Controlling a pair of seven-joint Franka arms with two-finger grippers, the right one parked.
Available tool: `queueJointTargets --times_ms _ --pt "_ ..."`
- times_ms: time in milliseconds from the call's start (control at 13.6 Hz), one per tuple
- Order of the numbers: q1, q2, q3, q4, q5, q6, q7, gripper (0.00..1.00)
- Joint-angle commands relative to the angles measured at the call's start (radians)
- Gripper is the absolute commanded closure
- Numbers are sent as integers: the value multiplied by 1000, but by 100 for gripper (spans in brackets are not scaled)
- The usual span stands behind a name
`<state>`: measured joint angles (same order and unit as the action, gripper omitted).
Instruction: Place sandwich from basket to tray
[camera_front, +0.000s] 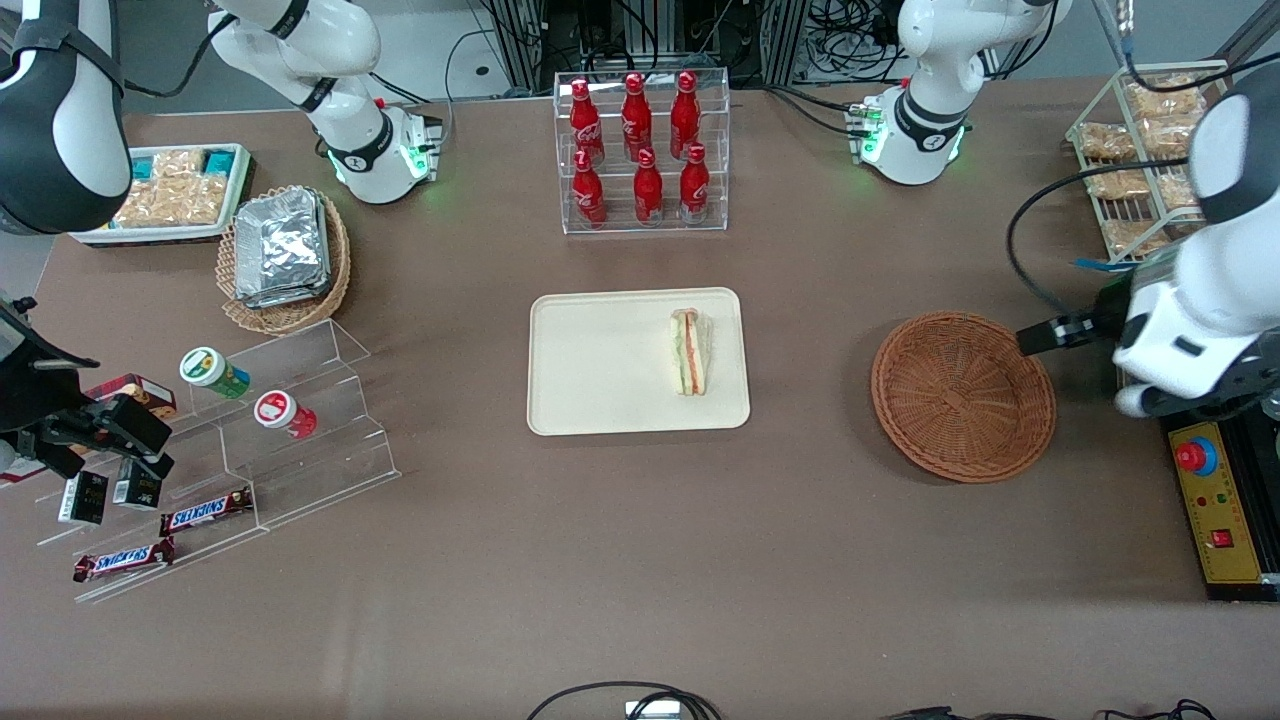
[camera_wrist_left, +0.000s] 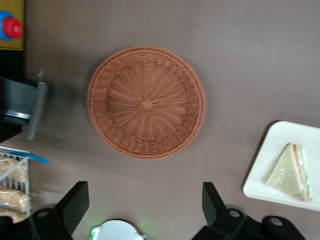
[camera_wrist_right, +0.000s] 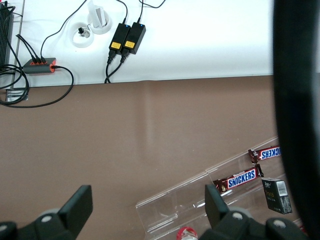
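Observation:
The sandwich (camera_front: 690, 350) (camera_wrist_left: 292, 172), a white-bread wedge with red, orange and green layers, lies on the cream tray (camera_front: 600, 360) (camera_wrist_left: 280, 145) at the table's middle. The reddish-brown wicker basket (camera_front: 962, 395) (camera_wrist_left: 146, 102) stands beside the tray toward the working arm's end and holds nothing. My left gripper (camera_front: 1040, 338) (camera_wrist_left: 144, 190) hangs high above the basket's edge at the working arm's end. It is open, its fingers wide apart with only bare tabletop between them.
A clear rack of red bottles (camera_front: 640, 150) stands farther from the front camera than the tray. A tan basket of foil packets (camera_front: 285, 255), a white snack tray (camera_front: 175, 190) and acrylic steps (camera_front: 280, 430) sit toward the parked arm's end. A yellow control box (camera_front: 1215, 500) and wire rack (camera_front: 1140, 160) flank the working arm.

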<state>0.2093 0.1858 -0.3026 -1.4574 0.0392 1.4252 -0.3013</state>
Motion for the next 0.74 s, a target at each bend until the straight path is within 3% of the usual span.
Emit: queueJointTargets --times_ms 0,221,662 --pt "-37 -127 118 -99 -41 -3 184 0" --pt "-65 -190 180 -130 -44 -2 388 0" --pt "-142 -249 189 -166 -44 8 396 0"
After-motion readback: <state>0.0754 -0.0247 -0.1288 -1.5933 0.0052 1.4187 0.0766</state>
